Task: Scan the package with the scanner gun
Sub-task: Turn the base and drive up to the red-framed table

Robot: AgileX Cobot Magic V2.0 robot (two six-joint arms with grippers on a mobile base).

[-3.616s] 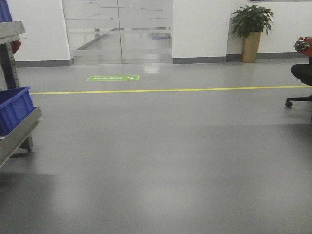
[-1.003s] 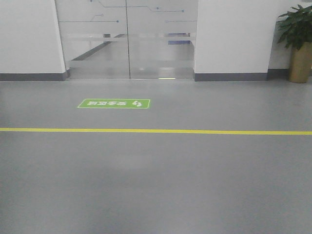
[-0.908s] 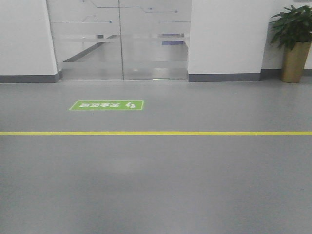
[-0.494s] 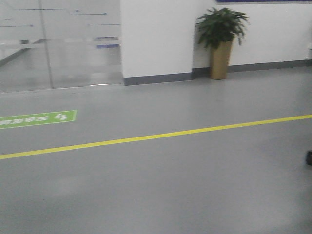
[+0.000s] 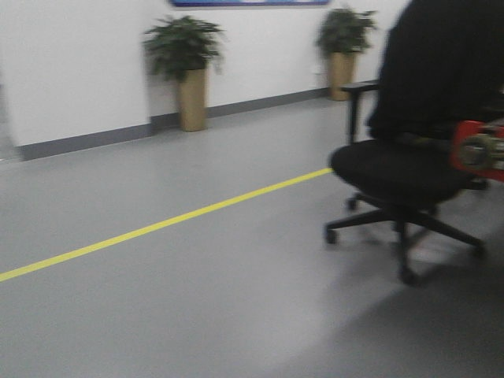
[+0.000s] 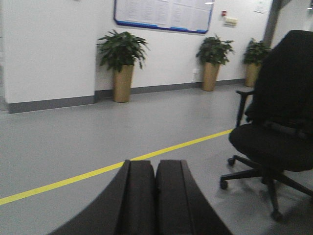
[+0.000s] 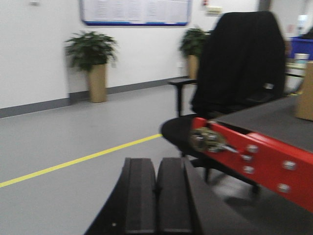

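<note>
Camera has swung right, off the glass doors: front view has a black chair at right. Left wrist view: left end effector pressed closed, empty. Right wrist view: right end effector closed; red-edged bench lower right, probable package at right edge. Scanner gun unseen; face the bench before opening.

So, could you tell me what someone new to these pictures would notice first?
The black office chair stands out first, at the right on the grey floor, next to a red metal frame. A yellow floor line runs diagonally across the floor, and a potted plant stands against the white wall behind it. The left gripper and right gripper each fill the bottom of their wrist view, shut on nothing.
</note>
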